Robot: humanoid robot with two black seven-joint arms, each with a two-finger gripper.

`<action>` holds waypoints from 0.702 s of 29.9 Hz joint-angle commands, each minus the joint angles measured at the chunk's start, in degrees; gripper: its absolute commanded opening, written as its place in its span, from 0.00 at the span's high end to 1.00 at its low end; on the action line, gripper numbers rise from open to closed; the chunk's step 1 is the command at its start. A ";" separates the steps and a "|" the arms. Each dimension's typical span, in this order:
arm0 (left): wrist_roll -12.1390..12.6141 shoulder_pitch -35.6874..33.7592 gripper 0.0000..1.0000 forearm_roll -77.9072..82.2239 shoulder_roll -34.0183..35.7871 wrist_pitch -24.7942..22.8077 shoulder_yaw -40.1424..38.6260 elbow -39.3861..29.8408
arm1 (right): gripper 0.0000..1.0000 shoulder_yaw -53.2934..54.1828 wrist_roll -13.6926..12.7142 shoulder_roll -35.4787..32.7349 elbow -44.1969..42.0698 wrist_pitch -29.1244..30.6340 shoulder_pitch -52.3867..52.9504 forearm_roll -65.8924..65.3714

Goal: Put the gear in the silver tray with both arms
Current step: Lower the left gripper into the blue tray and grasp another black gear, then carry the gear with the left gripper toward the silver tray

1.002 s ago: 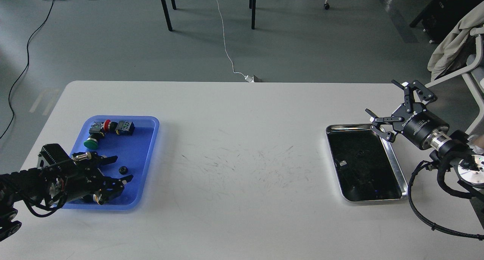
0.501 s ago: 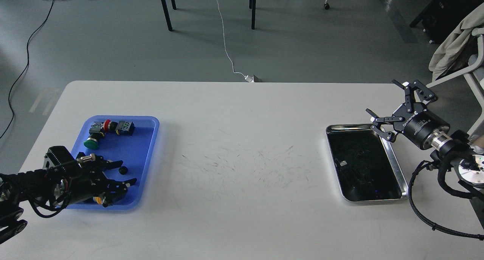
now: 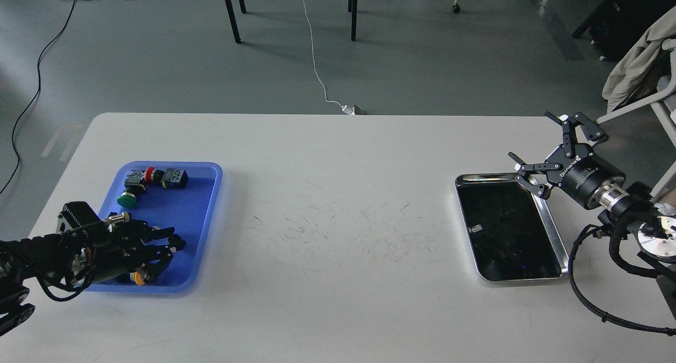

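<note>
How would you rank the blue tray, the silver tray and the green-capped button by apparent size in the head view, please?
1. blue tray and silver tray: they look about equal, so no ranking.
2. green-capped button: clearly smallest.

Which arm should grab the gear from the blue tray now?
Left. Its tool is already closing around the small black gear in the blue tray; the right tool hangs open by the silver tray.

Both arms are black. The right arm point(image 3: 623, 204) has a round barrel with white lettering, a silver ring behind it, looping black cables and a thin-linked tool point(image 3: 546, 151). The left arm point(image 3: 47, 252) shows ribbed housing, a brass fitting and dark cables.
</note>
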 commanded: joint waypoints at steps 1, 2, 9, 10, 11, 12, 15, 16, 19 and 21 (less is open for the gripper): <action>0.00 0.07 0.74 -0.63 0.04 -0.12 0.00 0.54 | 0.03 0.00 0.00 -0.04 0.01 0.00 0.08 0.00; 0.00 0.07 0.76 -1.24 0.12 -0.12 0.00 0.54 | 0.03 0.00 0.09 -0.04 0.01 0.00 0.08 0.00; 0.00 -1.50 0.84 -5.12 1.00 -0.12 -0.35 -1.39 | 0.03 0.09 0.00 -0.12 0.10 0.00 0.17 0.00; 0.00 -2.82 0.84 -5.20 1.87 -0.29 -0.35 -2.96 | 0.03 0.09 0.00 -0.21 0.18 0.00 0.26 0.00; 0.09 -3.87 0.84 -5.29 3.10 -0.55 -0.26 -4.37 | 0.03 0.18 0.00 -0.39 0.53 0.00 0.26 0.00; 0.09 -4.93 0.85 -5.29 4.42 -1.25 -0.35 -5.95 | 0.03 0.26 0.00 -0.56 0.97 0.00 0.35 0.00; 0.61 -8.70 0.85 -5.47 7.32 -5.11 -0.87 -12.80 | 0.03 0.44 0.00 -0.74 2.11 0.00 0.52 0.00; 0.96 -10.02 0.85 -5.64 8.03 -6.34 -0.96 -15.35 | 0.03 0.53 0.00 -0.83 2.29 0.00 0.52 0.00; 4.03 -13.02 0.85 -7.13 8.65 -9.77 -1.05 -23.43 | 0.03 0.53 0.00 -1.97 2.38 0.00 0.52 0.00; 7.02 -14.43 0.85 -7.49 7.60 -11.62 -1.05 -27.31 | 0.03 0.53 0.00 -2.67 2.30 0.00 0.61 0.00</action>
